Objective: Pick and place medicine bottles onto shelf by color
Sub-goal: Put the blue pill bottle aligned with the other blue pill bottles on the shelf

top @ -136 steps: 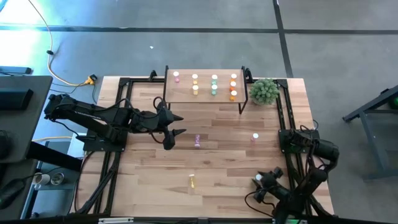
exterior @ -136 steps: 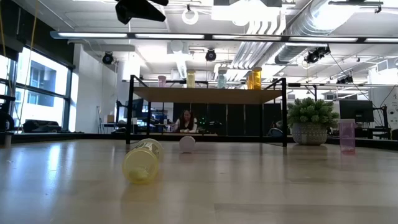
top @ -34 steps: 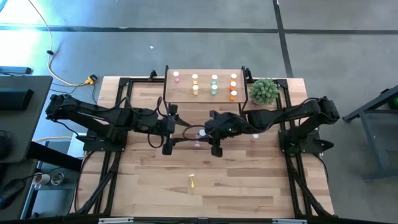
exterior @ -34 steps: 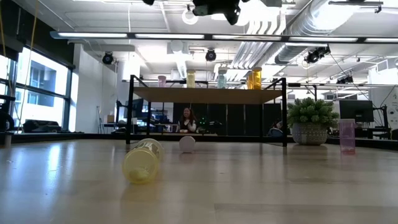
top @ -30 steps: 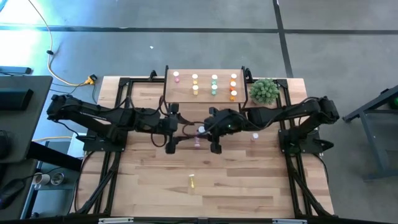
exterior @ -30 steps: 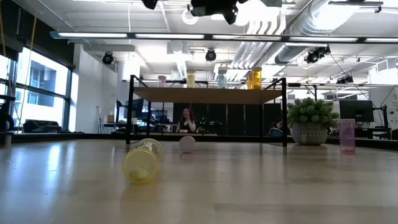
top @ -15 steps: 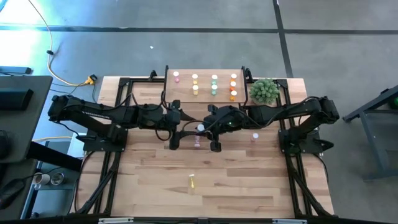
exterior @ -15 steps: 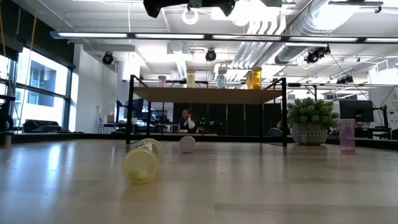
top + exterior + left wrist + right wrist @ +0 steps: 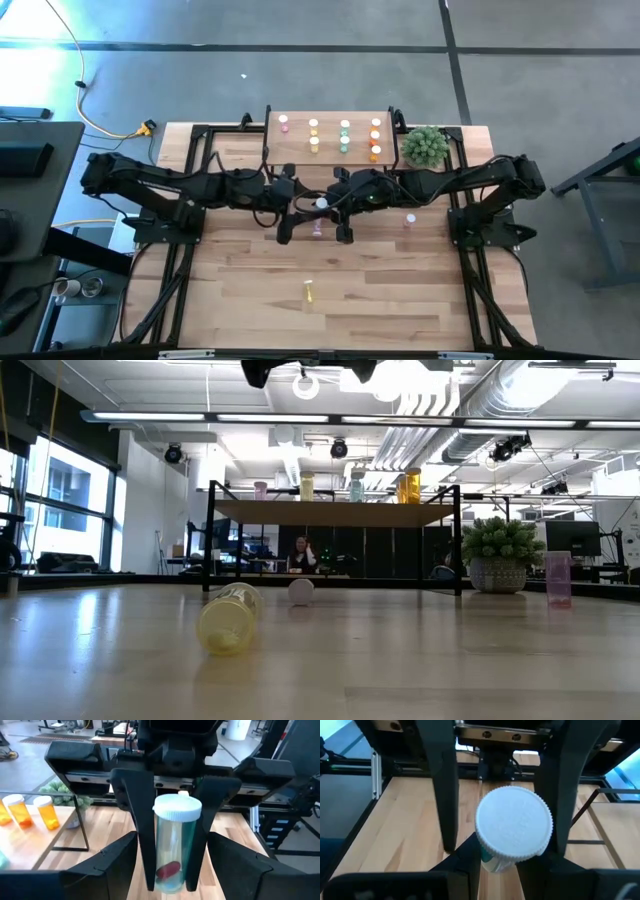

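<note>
High over the table's middle, my right gripper [image 9: 330, 206] is shut on a green medicine bottle [image 9: 174, 847] with a white cap [image 9: 321, 203]. My left gripper [image 9: 306, 206] faces it from the left and is open. Its fingers [image 9: 442, 785] stand on either side of the bottle and of the right fingers, touching neither. The shelf [image 9: 300, 152] at the far edge carries pink, yellow, green and orange bottles upright in columns. On the table, one pink bottle [image 9: 318, 228] and a yellow one [image 9: 309, 291] lie on their sides, and another pink bottle [image 9: 410, 219] stands. My right gripper pinches the green bottle's body [image 9: 165, 840] below the cap between its two fingers [image 9: 144, 827]. The fingers come from the table's right, slanting down. The bottle stands about upright in the hold, cap up, lifted well clear of the table.
A potted plant [image 9: 424, 147] stands at the shelf's right end. Black frame rails [image 9: 190, 180] run along the table's left and right sides. Bare wood lies along the near half of the table around the yellow bottle [image 9: 228, 620].
My left gripper has crept toward the table's right, up to the green bottle in my right gripper, and has rolled a little. Its open fingers now stand around the bottle. The right gripper has lifted the bottle and carried it toward the table's middle.
</note>
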### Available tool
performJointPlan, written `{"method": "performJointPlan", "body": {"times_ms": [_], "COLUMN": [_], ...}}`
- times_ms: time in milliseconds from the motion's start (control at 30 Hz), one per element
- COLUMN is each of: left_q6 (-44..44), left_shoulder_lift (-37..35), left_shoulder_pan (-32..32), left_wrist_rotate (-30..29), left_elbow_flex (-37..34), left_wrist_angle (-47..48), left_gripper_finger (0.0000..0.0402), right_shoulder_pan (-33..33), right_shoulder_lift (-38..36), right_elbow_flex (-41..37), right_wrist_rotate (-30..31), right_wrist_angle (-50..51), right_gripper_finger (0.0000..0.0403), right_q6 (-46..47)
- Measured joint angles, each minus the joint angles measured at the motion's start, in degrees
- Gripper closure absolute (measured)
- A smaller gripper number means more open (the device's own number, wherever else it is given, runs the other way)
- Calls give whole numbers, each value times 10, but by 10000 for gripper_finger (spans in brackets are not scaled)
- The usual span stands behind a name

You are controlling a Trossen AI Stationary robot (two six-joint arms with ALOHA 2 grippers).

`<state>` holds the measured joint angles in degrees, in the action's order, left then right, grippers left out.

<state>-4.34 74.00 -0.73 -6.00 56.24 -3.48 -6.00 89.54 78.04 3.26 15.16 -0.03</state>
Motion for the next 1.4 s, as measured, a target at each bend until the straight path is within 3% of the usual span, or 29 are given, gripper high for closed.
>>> {"method": "performJointPlan", "body": {"times_ms": [267, 1167, 1400], "left_q6": [0, 17, 16], "left_shoulder_lift": [7, 8, 8], "left_shoulder_pan": [0, -4, -4], "left_wrist_rotate": [-3, 3, 2], "left_elbow_flex": [0, 0, 1], "left_wrist_angle": [-14, -25, -10], "left_gripper_finger": [175, 257, 257], "right_shoulder_pan": [0, 0, 0], "right_shoulder_lift": [0, 1, 1], "right_elbow_flex": [0, 0, 0], "right_wrist_rotate": [0, 0, -1], "right_wrist_angle": [1, 5, 4], "right_gripper_finger": [313, 313, 313], "right_q6": [1, 15, 13]}}
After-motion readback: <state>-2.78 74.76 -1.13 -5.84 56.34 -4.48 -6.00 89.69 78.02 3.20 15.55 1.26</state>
